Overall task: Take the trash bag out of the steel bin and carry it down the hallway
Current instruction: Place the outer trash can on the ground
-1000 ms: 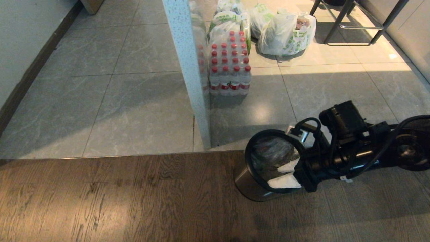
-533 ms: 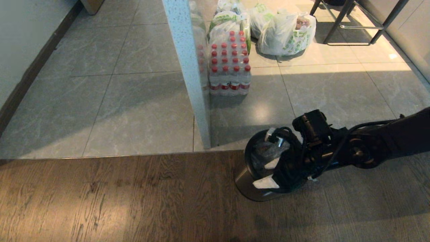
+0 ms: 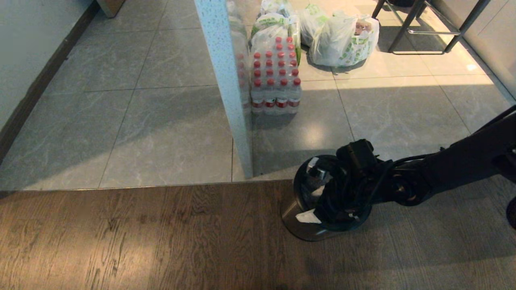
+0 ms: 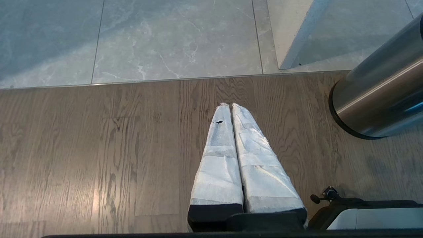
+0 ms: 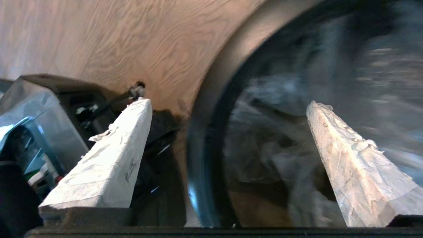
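Right gripper [image 3: 315,204] over bin [image 3: 291,217] mouth, fingers spread wide: one finger [image 5: 347,165] inside rim, other [image 5: 112,162] outside, nothing gripped. Bag [image 5: 281,158] inside bin. Bin on wood floor [image 3: 141,237], near right, beside pillar [image 3: 227,80]. Left gripper [image 4: 228,105] low over wood floor, fingers together, left of bin.

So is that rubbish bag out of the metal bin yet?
No, still in. The clear bag lies inside the bin's black rim, and the right gripper hangs open at the mouth, holding nothing.

One steel bin [image 3: 296,219], one bottle pack [image 3: 275,78], about three grocery bags [image 3: 342,40].
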